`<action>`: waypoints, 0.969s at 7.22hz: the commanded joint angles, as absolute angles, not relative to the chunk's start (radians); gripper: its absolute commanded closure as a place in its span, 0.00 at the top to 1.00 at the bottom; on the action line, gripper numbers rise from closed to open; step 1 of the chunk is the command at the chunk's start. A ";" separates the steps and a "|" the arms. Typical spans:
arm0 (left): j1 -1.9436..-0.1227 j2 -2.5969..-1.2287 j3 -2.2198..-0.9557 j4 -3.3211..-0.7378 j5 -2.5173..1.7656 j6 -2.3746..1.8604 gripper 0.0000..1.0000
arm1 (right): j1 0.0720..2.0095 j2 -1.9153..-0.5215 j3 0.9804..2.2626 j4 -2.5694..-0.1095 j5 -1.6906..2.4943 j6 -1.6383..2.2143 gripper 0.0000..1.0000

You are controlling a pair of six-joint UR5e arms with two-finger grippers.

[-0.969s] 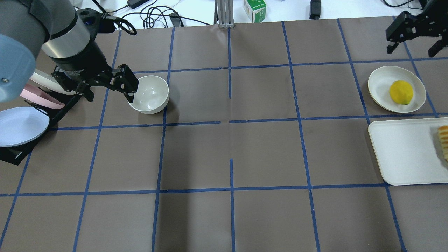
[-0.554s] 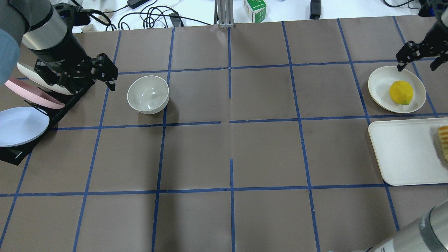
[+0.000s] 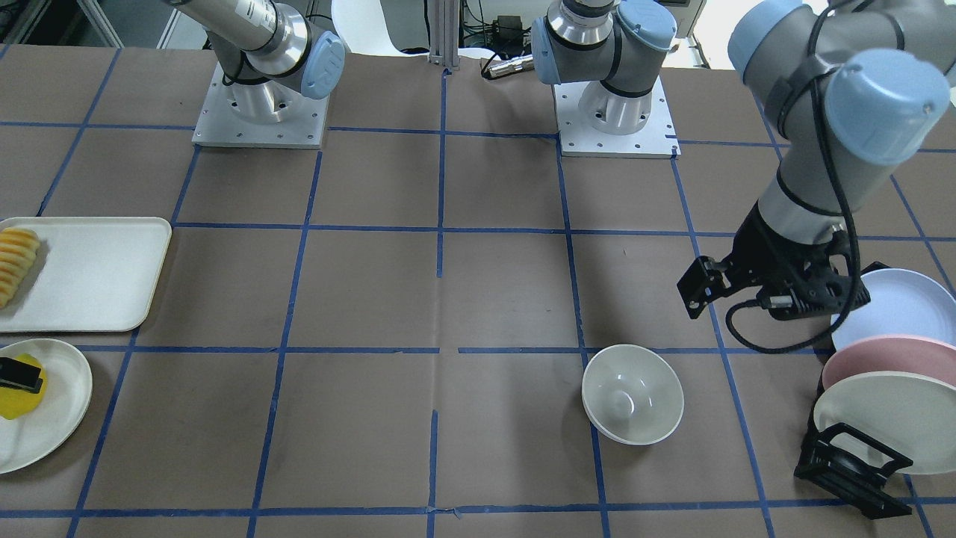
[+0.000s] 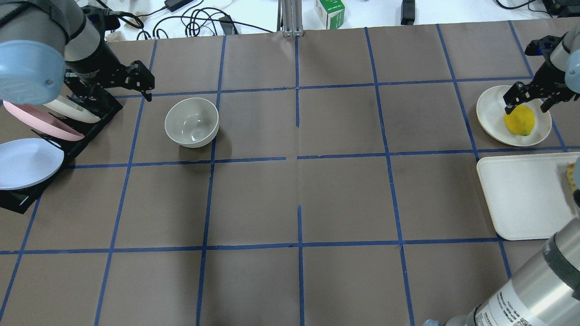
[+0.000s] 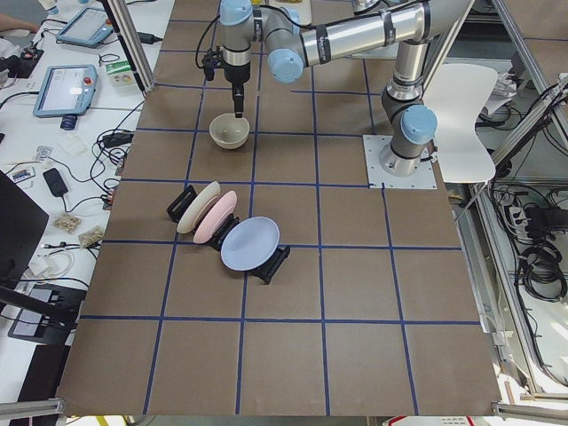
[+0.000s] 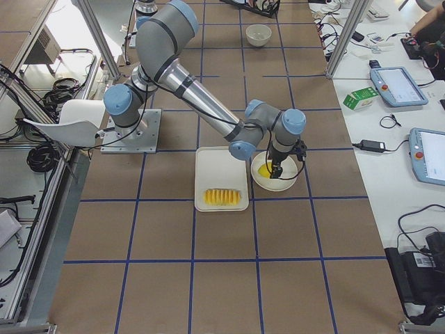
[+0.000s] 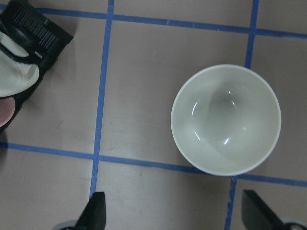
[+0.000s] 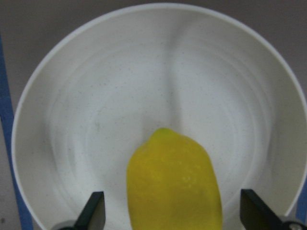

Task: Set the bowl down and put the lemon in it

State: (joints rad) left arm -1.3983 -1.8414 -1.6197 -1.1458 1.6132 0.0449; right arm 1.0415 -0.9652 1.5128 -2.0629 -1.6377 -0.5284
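The bowl (image 4: 191,122) stands upright at the table's far left, apart from the left gripper (image 4: 142,82), whose jaws gape wide beside the plate rack (image 4: 96,115); far right, the lemon (image 4: 519,120) lies on a shallow plate (image 4: 489,108), between the right gripper's (image 4: 525,107) spread jaws, neither touching it.

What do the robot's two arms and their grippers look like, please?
Both the left arm and the right arm are silver-grey tubes with rounded light blue joint caps, on square pale base plates. The left gripper and right gripper are black, with two fingers. A black cable loops at the left wrist; the right arm carries a small printed label.
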 commanded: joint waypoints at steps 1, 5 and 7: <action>-1.399 -1.957 -1.620 -1.040 1.605 0.034 1.00 | 1.042 -0.960 1.522 -2.072 -1.634 -0.537 0.32; -1.399 -2.097 -1.621 -0.986 1.560 0.034 1.00 | 1.061 -1.075 1.485 -1.915 -1.631 -0.523 0.00; -1.399 -2.118 -1.620 -0.973 1.555 0.031 0.71 | 1.063 -1.223 1.470 -1.720 -1.629 -0.493 0.00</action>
State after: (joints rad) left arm -1.3990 -2.1017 -1.6206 -0.9793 1.5603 0.0319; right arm 1.0607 -1.1258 1.4782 -1.8371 -1.6297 -0.5158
